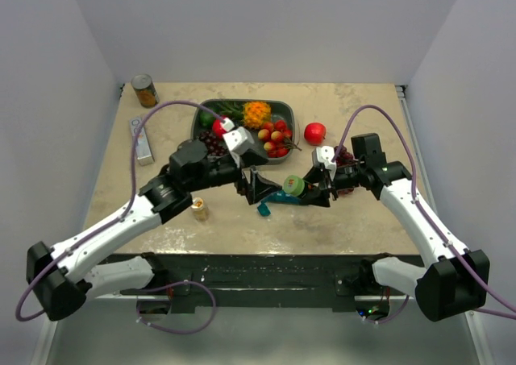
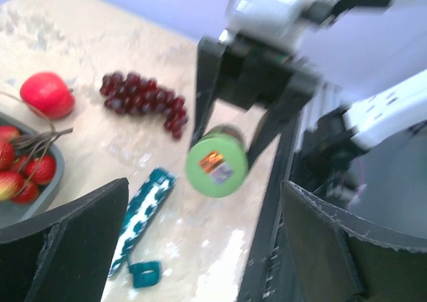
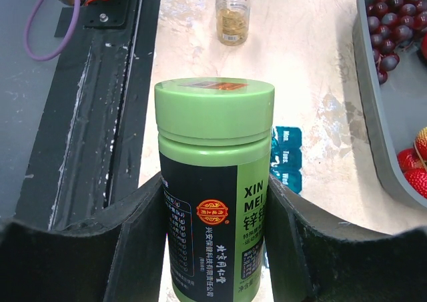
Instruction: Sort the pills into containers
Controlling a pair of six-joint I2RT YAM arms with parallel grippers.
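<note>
My right gripper [image 1: 313, 191] is shut on a green-capped pill bottle [image 1: 293, 186] and holds it on its side above the table. In the right wrist view the bottle [image 3: 215, 135] sits between the pads [image 3: 137, 242]. The teal strip of containers [image 1: 280, 197] lies under the bottle, with one separate teal cell [image 1: 264, 210] beside it. Both show in the left wrist view, the strip [image 2: 143, 215] and the cell [image 2: 143, 274]. My left gripper [image 1: 256, 185] is open and empty, facing the bottle's cap [image 2: 217, 167]. No loose pills are visible.
A small amber pill bottle [image 1: 199, 209] stands left of the grippers. The grey fruit tray [image 1: 288, 107] is behind them, with a red apple [image 1: 314, 132] and dark grapes [image 1: 345, 154] to its right. A tin can [image 1: 145, 91] and a white object [image 1: 143, 139] are far left.
</note>
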